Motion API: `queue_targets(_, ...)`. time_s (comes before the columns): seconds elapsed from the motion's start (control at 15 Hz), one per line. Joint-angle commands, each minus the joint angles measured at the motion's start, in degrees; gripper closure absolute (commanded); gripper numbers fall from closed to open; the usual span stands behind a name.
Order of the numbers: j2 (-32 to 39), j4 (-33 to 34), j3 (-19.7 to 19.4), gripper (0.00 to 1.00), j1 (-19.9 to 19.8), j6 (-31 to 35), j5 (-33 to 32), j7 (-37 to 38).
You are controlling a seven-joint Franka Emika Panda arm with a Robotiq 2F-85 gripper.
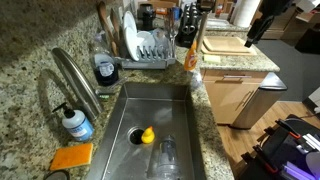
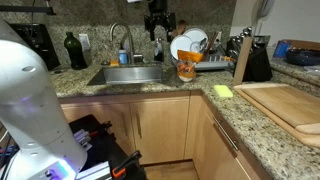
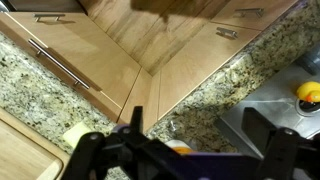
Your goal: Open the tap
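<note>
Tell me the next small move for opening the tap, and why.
Probably bring the end effector down toward the tap. In an exterior view it hangs high, apart from the tap; the wrist view shows jaws spread wide, over cabinets and a sink corner, with no tap in sight.

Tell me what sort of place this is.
Most likely a home kitchen: a steel sink set in a granite counter with a tall tap at its edge, a dish rack holding plates, and wooden cabinets below.
</note>
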Motion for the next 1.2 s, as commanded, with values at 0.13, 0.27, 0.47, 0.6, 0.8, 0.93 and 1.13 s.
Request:
queue_targets(0.13,3.1,2.03,-0.03,0.0,0.16,-1.31,1.16,-1.15)
queue_targets(0.27,12.1,6.38,1.8,0.0,2.41,-1.47,1.4,-3.39)
queue_targets(0.47,18.85,10.09,5.56,0.0,5.35,-2.62,-0.12,-3.57)
queue_targets(0.6,25.07,14.49,8.61,0.0,7.76,-3.63,-1.25,-3.34)
queue_targets(0.8,34.09,22.43,12.46,0.0,11.78,-3.17,-5.95,-3.2)
queue_targets(0.93,39.1,28.01,14.25,0.0,14.75,-2.58,-9.65,-3.98)
queue_targets(1.13,43.24,33.57,14.14,0.0,17.87,-0.79,-17.94,-5.93)
